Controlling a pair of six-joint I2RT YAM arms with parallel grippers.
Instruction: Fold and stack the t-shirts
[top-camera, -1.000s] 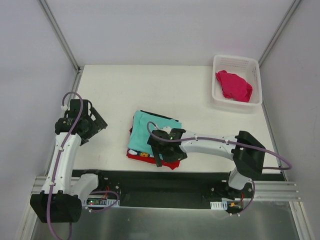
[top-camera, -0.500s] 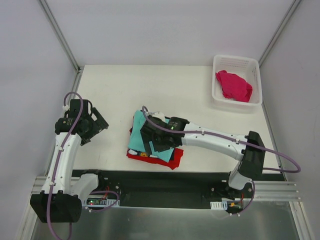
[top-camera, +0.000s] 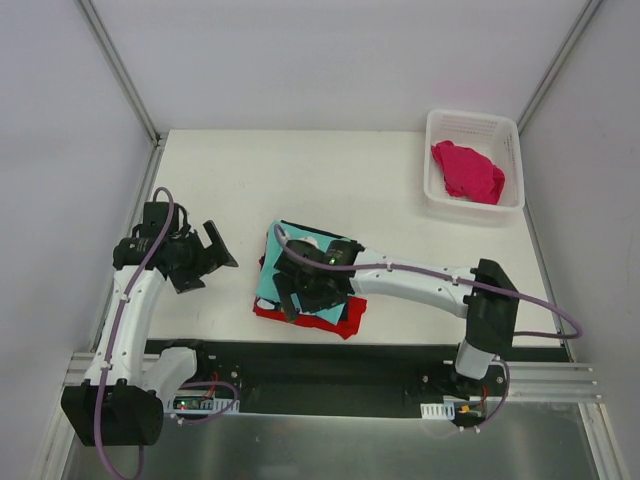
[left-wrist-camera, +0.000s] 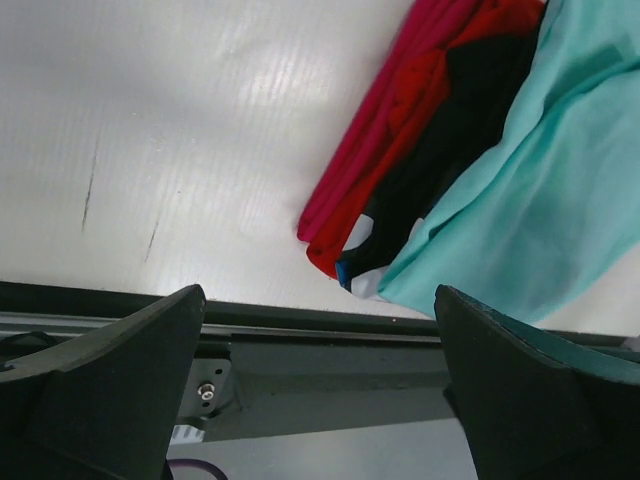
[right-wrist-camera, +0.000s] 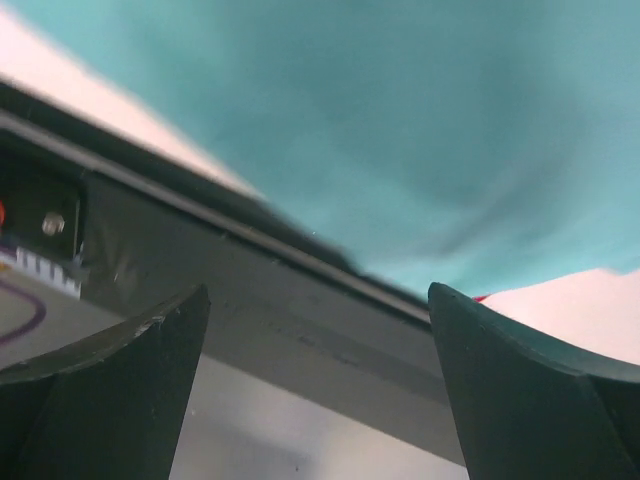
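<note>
Soft matt cloth t-shirts (top-camera: 268, 284), white plastic lattice basket (top-camera: 472, 116), smooth white table (top-camera: 300, 180), matt dark fingers (left-wrist-camera: 110, 390).

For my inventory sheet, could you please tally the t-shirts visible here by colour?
Mint-teal t-shirt: 1
Black t-shirt: 1
Red t-shirt: 1
Magenta-pink t-shirt: 1
Total: 4

teal shirt (top-camera: 268, 285) | blk shirt (left-wrist-camera: 465, 130), wht/blue print (prob) | red shirt (top-camera: 267, 311) | pink shirt (top-camera: 467, 171) | wht basket (top-camera: 470, 116)

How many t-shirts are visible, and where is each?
4: teal t-shirt lying on top of black t-shirt, red t-shirt beneath both, pink t-shirt in the basket. Others may be hidden.
</note>
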